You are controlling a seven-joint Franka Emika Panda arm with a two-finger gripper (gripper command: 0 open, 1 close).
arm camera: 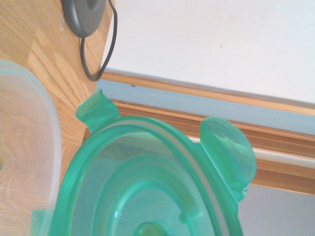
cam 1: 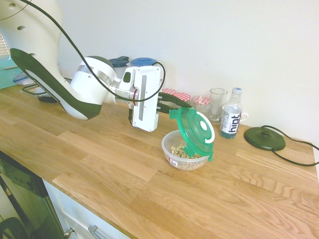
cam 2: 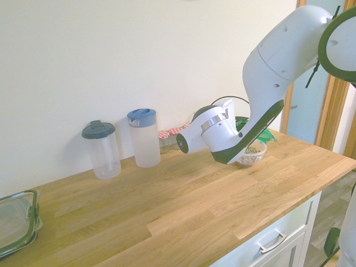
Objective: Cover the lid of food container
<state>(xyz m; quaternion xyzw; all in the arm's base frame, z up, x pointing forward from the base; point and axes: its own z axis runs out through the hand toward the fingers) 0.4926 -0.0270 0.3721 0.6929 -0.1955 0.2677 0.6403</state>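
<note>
Kitchen wall behind, wooden bench [cam 1: 124, 164] carrying everything. Arm reaches sideways across it. Gripper [cam 1: 172, 103] pinches the lid [cam 1: 194, 130] by its upper edge, holding it steeply tilted; lower edge sits at the container [cam 1: 185, 155] far rim, touching or nearly so. Container rests on the bench, cereal inside, near a bottle [cam 1: 231, 119] and glass [cam 1: 218, 104]. Risks as I read them: lowering with this tilt may land the lid off-centre, snag a tab on the rim, or shove the light bowl sideways and spill cereal.
</note>
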